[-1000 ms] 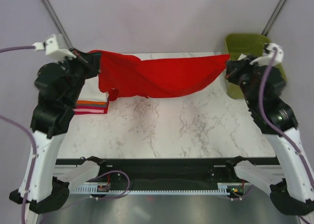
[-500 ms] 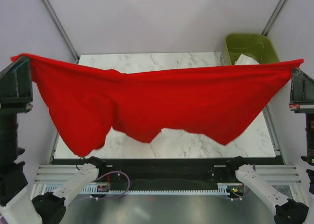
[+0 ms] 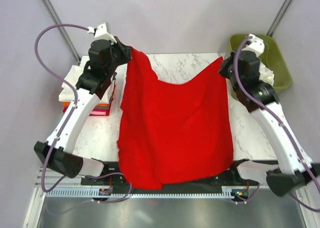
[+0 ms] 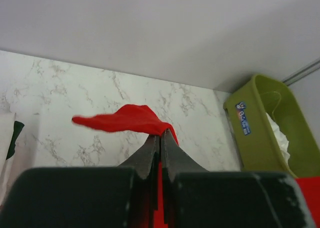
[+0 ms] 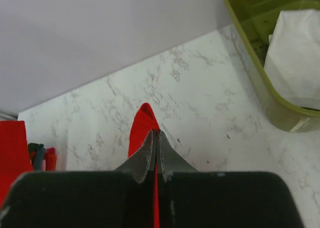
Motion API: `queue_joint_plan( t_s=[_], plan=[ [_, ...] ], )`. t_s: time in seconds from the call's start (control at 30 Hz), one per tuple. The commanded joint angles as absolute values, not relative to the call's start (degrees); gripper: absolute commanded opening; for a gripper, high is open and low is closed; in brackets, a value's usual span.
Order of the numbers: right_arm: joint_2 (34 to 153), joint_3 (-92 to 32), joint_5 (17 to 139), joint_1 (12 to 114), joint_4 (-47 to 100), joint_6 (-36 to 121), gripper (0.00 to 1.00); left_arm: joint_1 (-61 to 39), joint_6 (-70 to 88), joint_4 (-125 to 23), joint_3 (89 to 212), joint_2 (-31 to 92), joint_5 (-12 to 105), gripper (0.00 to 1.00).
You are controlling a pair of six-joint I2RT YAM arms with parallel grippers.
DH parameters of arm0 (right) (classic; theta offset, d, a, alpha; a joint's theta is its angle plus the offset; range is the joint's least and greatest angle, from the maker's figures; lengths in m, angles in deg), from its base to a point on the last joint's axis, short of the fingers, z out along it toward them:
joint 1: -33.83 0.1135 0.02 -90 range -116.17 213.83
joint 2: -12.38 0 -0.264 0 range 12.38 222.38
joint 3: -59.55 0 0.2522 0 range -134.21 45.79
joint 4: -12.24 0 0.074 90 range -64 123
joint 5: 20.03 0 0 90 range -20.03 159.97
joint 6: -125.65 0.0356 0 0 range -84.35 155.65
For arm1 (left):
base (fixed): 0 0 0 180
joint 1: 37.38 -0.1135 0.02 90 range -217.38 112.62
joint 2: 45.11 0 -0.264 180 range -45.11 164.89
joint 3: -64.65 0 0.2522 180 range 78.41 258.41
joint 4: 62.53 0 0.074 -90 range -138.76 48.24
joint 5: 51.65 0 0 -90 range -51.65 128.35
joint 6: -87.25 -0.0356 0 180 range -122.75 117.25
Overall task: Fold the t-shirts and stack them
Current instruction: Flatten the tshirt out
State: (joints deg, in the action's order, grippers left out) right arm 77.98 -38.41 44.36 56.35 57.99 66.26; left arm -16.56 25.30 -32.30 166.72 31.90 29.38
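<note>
One white shirt [image 5: 295,53] inside olive-green bin [image 5: 245,38]

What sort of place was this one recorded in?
Probably a robotics lab workcell, not a home: two robot arms bolted along a marble-look table, plain grey partition walls, exposed cables.

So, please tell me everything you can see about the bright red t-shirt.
The bright red t-shirt looks like soft plain cotton, with shallow wrinkles. It is hanging in the air above the marble table, and its near edge hangs past the table's near side. Its two far corners are held up: the left gripper pinches one, the right gripper the other.
</note>
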Motion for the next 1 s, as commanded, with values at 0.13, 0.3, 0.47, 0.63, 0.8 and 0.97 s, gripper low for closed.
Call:
queue_joint_plan(
  t_s=[0.13,0.3,0.47,0.63,0.8,0.97],
  plan=[
    [97.69,-61.11,69.23,40.54,56.32,73.96,0.0,-21.81,26.51,-37.62,192.93,44.95,33.59,0.02],
    [110.71,-79.6,83.56,31.3,56.5,81.17,0.0,-25.95,27.57,-35.93,220.75,59.53,40.63,0.02],
    [118.54,-89.04,96.32,22.32,49.59,91.02,0.0,-26.22,25.47,-51.01,219.92,59.57,42.48,0.02],
    [115.5,-70.66,101.6,22.22,42.46,90.06,0.0,-26.22,20.55,-54.47,208.54,56.78,45.99,0.02],
    [109.68,-49.86,101.52,22.22,33.66,87.87,0.0,-25.95,20.54,-65.87,178.78,45.96,47.58,0.02],
    [105.64,-31.93,100.73,22.22,28.56,85.23,0.0,-25.08,24.84,-77.67,152.72,34.28,46.35,0.02]
  ],
)
